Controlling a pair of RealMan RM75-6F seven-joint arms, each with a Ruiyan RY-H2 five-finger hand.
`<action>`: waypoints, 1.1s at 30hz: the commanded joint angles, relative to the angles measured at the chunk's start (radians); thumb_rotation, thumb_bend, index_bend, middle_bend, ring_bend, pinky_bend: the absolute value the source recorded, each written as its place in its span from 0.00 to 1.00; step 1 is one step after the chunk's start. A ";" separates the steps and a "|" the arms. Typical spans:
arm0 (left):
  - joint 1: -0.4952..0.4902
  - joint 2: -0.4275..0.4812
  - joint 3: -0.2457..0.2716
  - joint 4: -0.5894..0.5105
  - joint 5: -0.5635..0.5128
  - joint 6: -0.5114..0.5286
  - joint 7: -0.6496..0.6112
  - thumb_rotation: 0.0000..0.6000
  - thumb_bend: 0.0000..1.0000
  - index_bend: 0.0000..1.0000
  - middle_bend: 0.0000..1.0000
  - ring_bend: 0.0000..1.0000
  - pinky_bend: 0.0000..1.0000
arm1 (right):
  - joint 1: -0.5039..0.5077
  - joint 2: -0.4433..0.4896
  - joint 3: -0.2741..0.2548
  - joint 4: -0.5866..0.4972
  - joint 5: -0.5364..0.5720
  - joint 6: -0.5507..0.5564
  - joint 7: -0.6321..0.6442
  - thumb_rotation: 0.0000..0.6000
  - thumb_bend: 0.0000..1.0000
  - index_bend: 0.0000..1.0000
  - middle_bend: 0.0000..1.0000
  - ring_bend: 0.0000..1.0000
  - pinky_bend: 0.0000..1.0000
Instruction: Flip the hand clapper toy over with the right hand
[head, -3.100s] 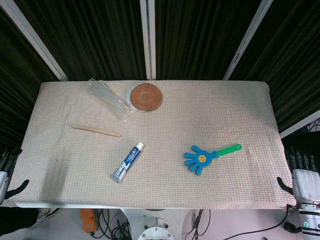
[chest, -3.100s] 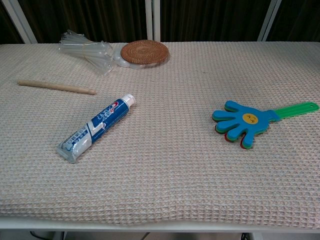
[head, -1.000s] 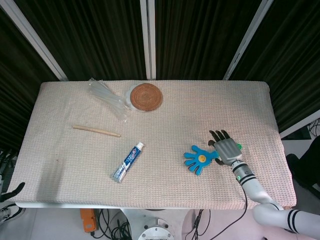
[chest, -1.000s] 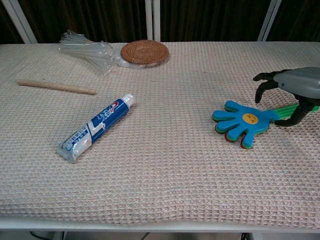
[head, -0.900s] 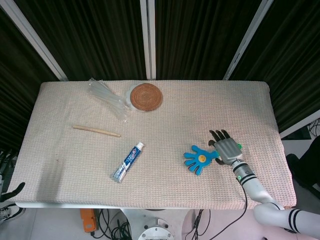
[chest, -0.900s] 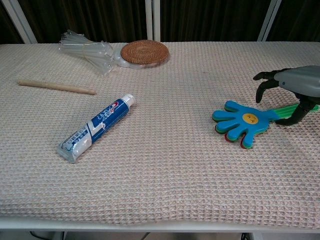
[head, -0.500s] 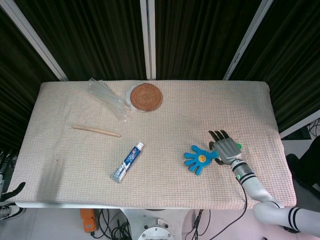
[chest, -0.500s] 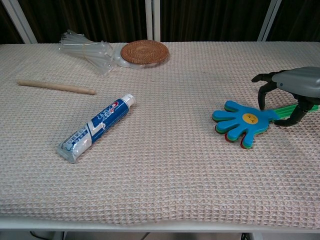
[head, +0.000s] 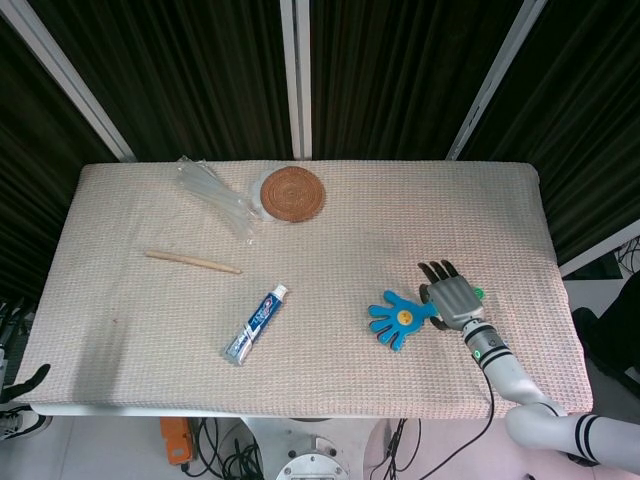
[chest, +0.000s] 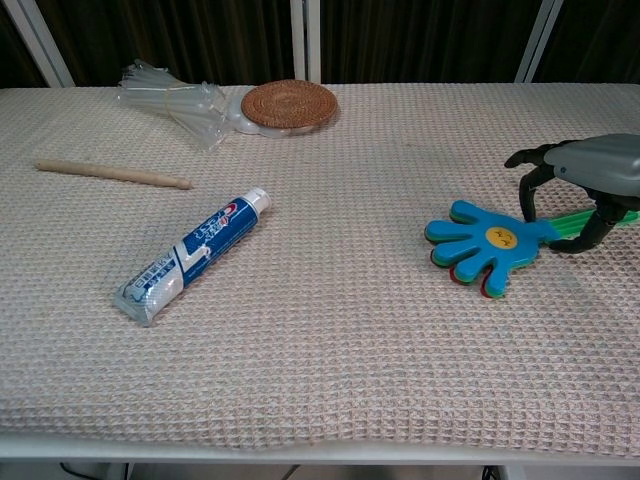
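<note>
The hand clapper toy (head: 400, 317) lies flat on the right side of the worktop (head: 150, 310), blue side up, with its green handle pointing right. The right hand (head: 455, 296) sits over that handle with its fingers (chest: 527, 200) curled down around it. I cannot tell if it really holds the handle. The left hand is at the far left edge of the head view. A toothpaste tube (head: 255, 324) lies near the middle. A wooden stick (head: 192, 261), a clear plastic bundle (head: 214, 194) and a round woven mat (head: 293, 193) lie farther back.
</note>
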 joint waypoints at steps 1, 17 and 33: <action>0.000 0.000 0.000 0.001 0.000 0.000 -0.001 1.00 0.19 0.11 0.03 0.00 0.09 | -0.008 -0.006 0.002 0.002 -0.021 0.019 0.028 1.00 0.26 0.60 0.14 0.00 0.00; 0.000 0.000 0.002 0.003 0.002 -0.002 -0.013 1.00 0.19 0.11 0.03 0.00 0.09 | -0.087 -0.048 0.019 0.025 -0.220 0.151 0.392 1.00 0.49 0.81 0.44 0.35 0.48; 0.003 -0.001 0.000 0.003 0.003 0.008 -0.014 1.00 0.19 0.11 0.03 0.00 0.09 | -0.128 -0.130 0.041 0.121 -0.310 0.258 0.577 1.00 0.63 0.81 0.63 0.64 0.92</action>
